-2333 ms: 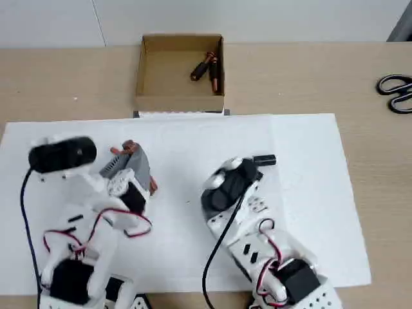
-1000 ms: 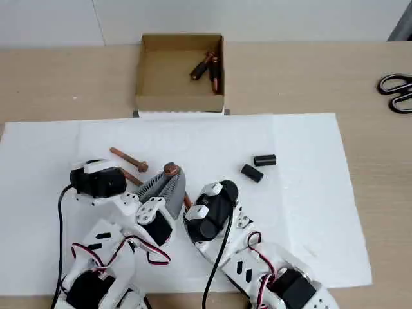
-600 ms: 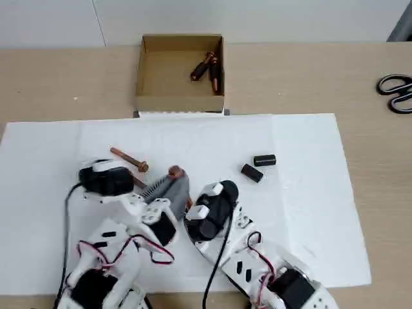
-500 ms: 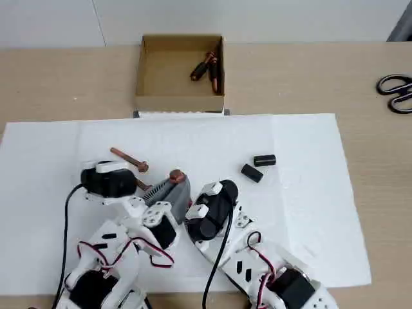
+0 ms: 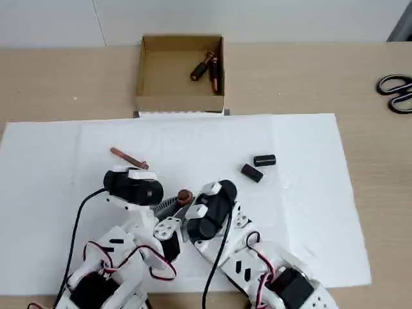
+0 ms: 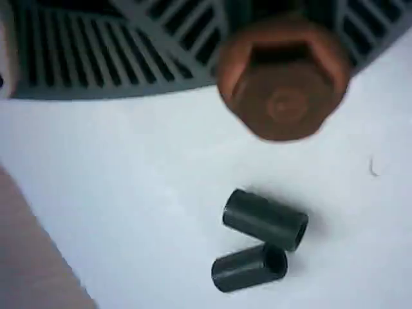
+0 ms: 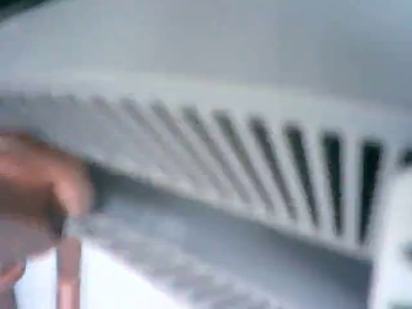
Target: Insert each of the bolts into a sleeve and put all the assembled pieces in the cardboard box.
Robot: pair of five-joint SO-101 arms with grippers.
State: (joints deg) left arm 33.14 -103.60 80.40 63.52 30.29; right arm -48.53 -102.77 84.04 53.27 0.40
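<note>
Left wrist view: left end effector (image 5: 177, 201) clamped on copper-coloured hex-head metal bolt (image 6: 283, 90); likely rigid, light, slick, so hold shank below head. Right end effector (image 5: 195, 215): cannot tell.

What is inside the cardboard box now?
Sleeved copper bolts lie bunched by the right wall of the cardboard box; their count is unclear. The near wall hides a strip of floor.

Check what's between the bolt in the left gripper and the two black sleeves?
Only bare white paper, as the left wrist view shows. The bolt in the left gripper touches neither of the sleeves.
</note>
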